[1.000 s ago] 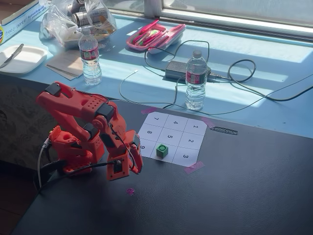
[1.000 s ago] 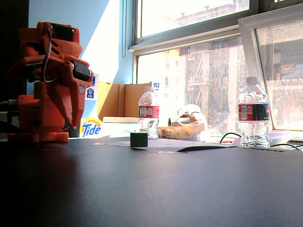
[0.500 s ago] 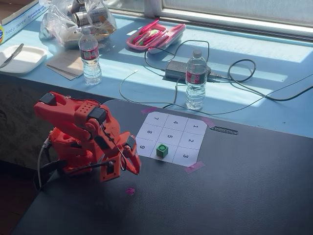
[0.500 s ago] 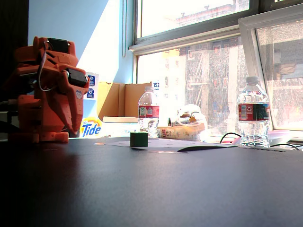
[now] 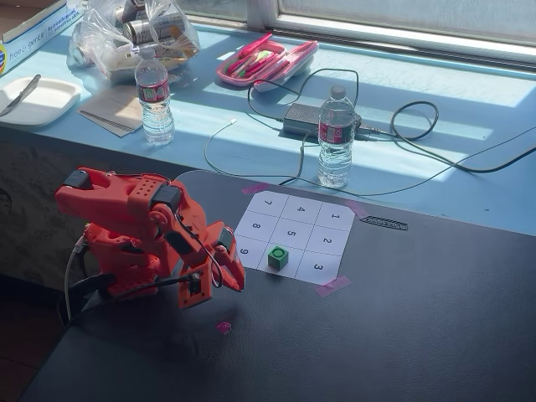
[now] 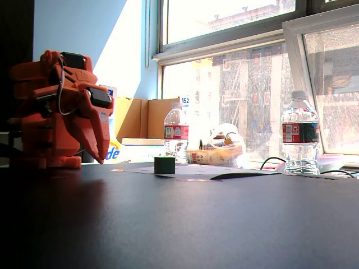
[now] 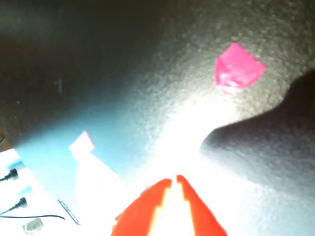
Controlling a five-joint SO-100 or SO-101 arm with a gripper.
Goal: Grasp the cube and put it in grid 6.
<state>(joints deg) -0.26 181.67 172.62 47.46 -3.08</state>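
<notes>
The orange arm is folded up low, and its gripper (image 5: 233,280) hangs just over the black table (image 5: 419,318), with its two fingers almost pressed together and holding nothing (the wrist view shows only a thin bright slit between the tips). The little green cube (image 5: 278,257) sits by itself on the paper number sheet (image 5: 289,234), in the front middle square, between the 9 and the 3. That square should be grid 6 (image 5: 287,266), though the cube hides the number, so I think the cube may already be at home. If it still needs picking up, the arm should reach out toward the sheet, open its fingers wider than the cube, come straight down over it, and squeeze two flat sides gently. It should stay clear of the water bottle (image 5: 336,136) and the black cable (image 5: 402,134) behind the sheet.
</notes>
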